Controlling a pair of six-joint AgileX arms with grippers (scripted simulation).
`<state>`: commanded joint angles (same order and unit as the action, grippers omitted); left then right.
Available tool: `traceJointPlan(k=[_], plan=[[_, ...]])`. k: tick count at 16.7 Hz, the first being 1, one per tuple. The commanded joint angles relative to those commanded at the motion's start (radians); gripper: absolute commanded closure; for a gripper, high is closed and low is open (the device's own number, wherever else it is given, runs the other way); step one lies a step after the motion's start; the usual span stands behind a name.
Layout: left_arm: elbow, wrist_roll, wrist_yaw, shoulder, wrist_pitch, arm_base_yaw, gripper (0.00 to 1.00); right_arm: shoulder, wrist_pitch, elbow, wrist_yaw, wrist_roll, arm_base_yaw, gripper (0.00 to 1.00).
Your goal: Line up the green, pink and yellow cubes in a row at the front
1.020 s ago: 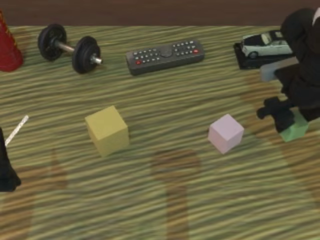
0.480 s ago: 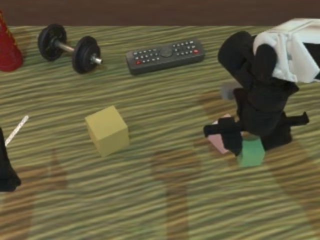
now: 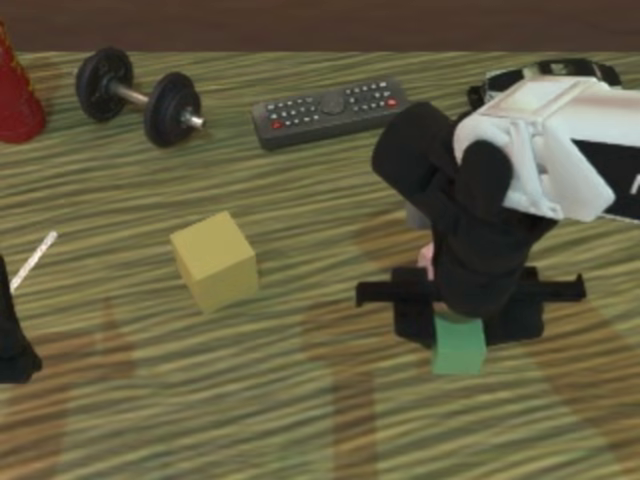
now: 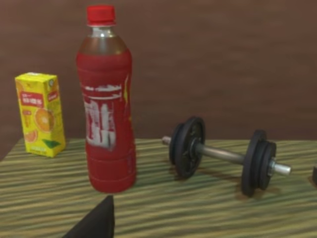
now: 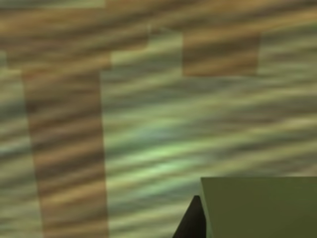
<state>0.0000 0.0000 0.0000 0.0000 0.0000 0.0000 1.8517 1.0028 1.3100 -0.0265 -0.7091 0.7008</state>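
Three cubes, one on the move: the yellow cube [image 3: 213, 260] sits untouched left of centre, the pink cube [image 3: 427, 262] is now nearly hidden under my right arm, and my right end effector [image 3: 460, 335], clamped on the green cube [image 3: 459, 348], has carried it leftward and toward the front of the surface [image 3: 300, 420], nearing its row spot.

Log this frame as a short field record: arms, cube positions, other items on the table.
right hand: over the table's front right-centre, shut on the green cube
left arm: parked at the table's left edge
pink cube: mostly hidden under the right arm, behind the green cube
yellow cube: left of centre, standing free
row at front: not yet formed
back of table: dumbbell, remote, red bottle, juice carton
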Motion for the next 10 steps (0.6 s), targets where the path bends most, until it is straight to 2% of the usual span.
traceJointPlan(k=[5,10], plan=[[0.000,0.000,0.000,0.000,0.000,0.000,0.00,0.011,-0.018,-0.008,0.001,0.000,-0.003,1.00],[0.000,0.000,0.000,0.000,0.000,0.000,0.00,0.077,-0.191,-0.109,0.001,-0.004,0.001,1.00]])
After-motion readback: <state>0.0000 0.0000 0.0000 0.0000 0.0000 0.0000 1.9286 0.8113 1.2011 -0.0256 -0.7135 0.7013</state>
